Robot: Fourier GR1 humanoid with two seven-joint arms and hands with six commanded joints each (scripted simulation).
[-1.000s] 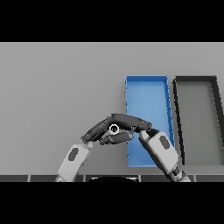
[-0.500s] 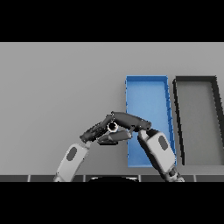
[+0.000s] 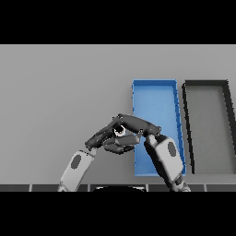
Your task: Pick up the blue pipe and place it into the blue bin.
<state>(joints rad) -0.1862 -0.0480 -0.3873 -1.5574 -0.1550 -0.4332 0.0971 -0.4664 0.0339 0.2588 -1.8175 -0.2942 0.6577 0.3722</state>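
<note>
The blue pipe [image 3: 120, 131] shows only as a small round light-rimmed end; the hands hide the rest of its body. My right hand [image 3: 138, 125] reaches leftward from the lower right, its fingers lying over the pipe and its thumb curled beneath, shut on it just left of the blue bin [image 3: 155, 90]. My left hand [image 3: 100, 137] comes in from the lower left with relaxed fingers, close against the pipe and the right hand's fingertips. The bin is a long, open blue tray right of centre, and the right forearm covers its near end.
A dark grey bin [image 3: 206, 85] of the same shape stands directly right of the blue one, with a narrow gap between them. Grey tabletop [image 3: 60, 92] spreads to the left and far side.
The right hand with the pipe has risen slightly toward the far side. The left hand has hardly moved.
</note>
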